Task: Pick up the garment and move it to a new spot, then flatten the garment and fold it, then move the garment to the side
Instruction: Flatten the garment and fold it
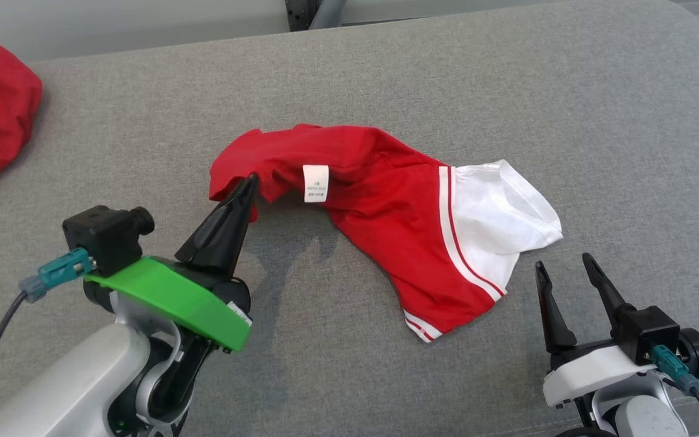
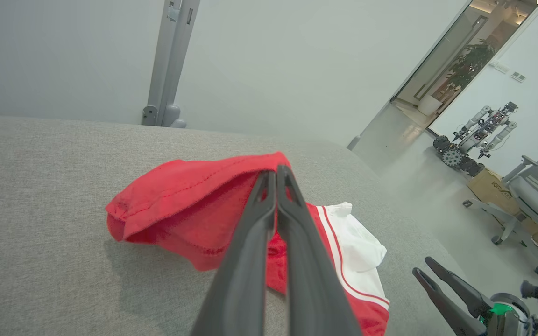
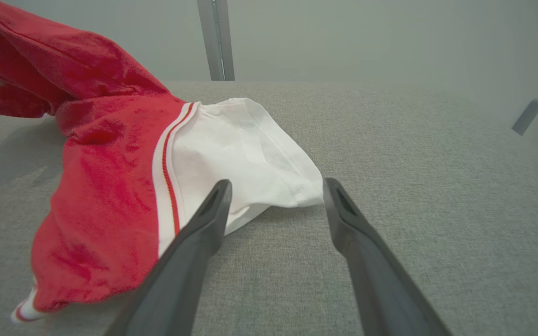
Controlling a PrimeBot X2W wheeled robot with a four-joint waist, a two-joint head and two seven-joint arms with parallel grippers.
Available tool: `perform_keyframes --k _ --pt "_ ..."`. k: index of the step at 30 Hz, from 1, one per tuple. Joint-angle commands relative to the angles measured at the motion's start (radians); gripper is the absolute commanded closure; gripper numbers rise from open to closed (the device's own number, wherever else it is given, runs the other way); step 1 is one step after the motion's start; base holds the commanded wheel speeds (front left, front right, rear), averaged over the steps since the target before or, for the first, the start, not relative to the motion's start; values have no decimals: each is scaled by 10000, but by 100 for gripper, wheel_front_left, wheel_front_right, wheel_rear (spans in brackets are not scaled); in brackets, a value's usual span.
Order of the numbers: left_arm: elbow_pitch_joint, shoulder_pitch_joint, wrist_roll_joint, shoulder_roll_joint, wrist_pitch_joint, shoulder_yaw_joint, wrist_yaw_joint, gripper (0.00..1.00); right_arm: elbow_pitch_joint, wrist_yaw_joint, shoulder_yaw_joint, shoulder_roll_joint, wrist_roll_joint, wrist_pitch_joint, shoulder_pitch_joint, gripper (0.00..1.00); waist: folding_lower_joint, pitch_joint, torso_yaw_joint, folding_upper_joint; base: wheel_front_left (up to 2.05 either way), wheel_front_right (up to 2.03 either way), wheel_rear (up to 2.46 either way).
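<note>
I have the left gripper (image 1: 251,181) pinched on the red end of the red-and-white garment (image 1: 386,206), holding that end raised off the grey cushion (image 1: 507,91) (white end lies flat). My right gripper (image 1: 562,261) gapes just beside that white end.

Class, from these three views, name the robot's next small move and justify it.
Probably raise the left gripper: it is shut on an edge of the red-and-white garment, whose rest lies crumpled on the grey fabric surface. The right gripper is open, short of the white end.
</note>
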State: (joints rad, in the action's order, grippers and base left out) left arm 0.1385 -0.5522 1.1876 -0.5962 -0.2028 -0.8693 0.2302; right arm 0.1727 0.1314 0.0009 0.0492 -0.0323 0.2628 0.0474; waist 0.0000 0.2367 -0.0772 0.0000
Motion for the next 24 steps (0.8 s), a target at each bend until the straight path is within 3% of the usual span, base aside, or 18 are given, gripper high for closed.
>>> perform_keyframes --k 1,5,10,20,24 --pt "376 164 75 -281 43 106 101 100 1 -14 -23 22 -35 31 -60 0 0 -21 38 0 0 0 0" --pt "1329 187 390 -816 251 428 107 100 11 -14 -89 23 -41 31 -115 0 0 -74 155 0 0 0 0" --pt "1308 -1209 -37 -1379 1268 538 57 100 106 -14 56 25 -96 31 7 0 0 -165 270 0 0 0 0" --pt "656 -4095 -498 -904 3329 218 -435 100 244 -14 308 17 -323 31 -82 0 0 -514 -305 0 0 0 0" --pt "261 -4196 -114 -190 3755 -123 -507 100 224 -14 318 20 -272 31 -190 0 0 -431 -544 0 0 0 0"
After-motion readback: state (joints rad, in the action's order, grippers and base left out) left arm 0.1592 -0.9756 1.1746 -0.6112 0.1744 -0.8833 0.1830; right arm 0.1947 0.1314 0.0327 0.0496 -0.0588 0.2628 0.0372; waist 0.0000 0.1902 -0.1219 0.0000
